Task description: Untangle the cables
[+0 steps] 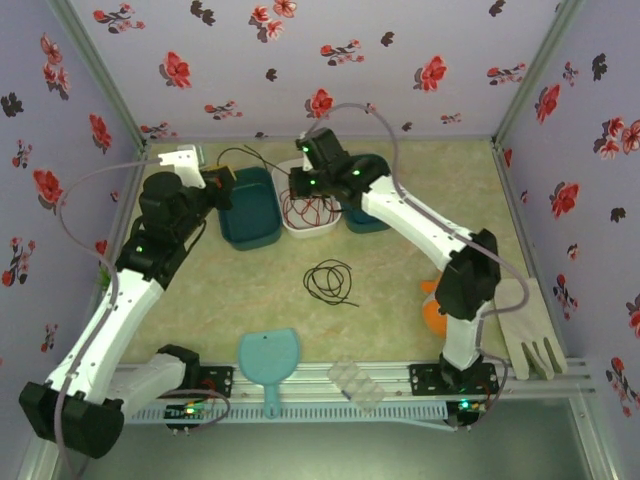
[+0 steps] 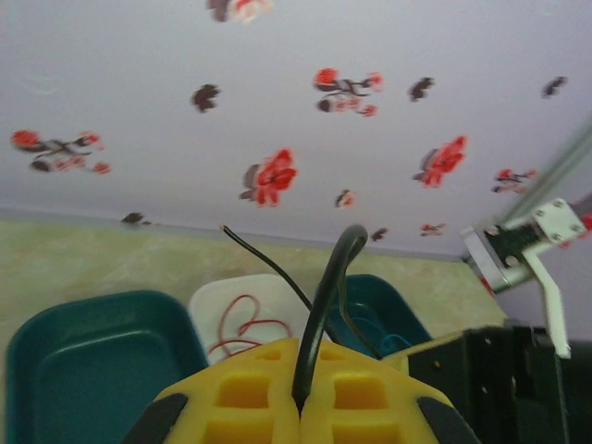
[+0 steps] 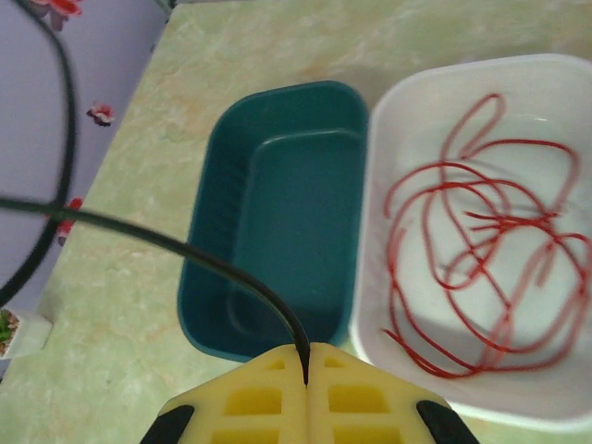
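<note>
A thin black cable point(image 1: 245, 153) arcs above the empty left teal bin point(image 1: 250, 235), with one arm at each end. My left gripper point(image 1: 225, 180) is shut on it; its yellow jaws point(image 2: 301, 402) pinch the black cable point(image 2: 324, 296). Over the gap between the bins, my right gripper point(image 1: 297, 183) is also shut on it, pinching the black strand point(image 3: 185, 250) at its tips point(image 3: 306, 370). The red cable point(image 3: 462, 277) lies loosely coiled in the white bin point(image 3: 370, 277). A blue-teal cable point(image 2: 370, 326) lies in the right teal bin point(image 2: 388, 305). A black coil point(image 1: 330, 281) rests on the table.
Three bins stand in a row at the back. Near the front edge lie a teal dustpan point(image 1: 268, 358) and a clear plastic tray point(image 1: 357, 383). A pale glove point(image 1: 527, 330) and an orange object point(image 1: 432, 315) lie by the right arm's base.
</note>
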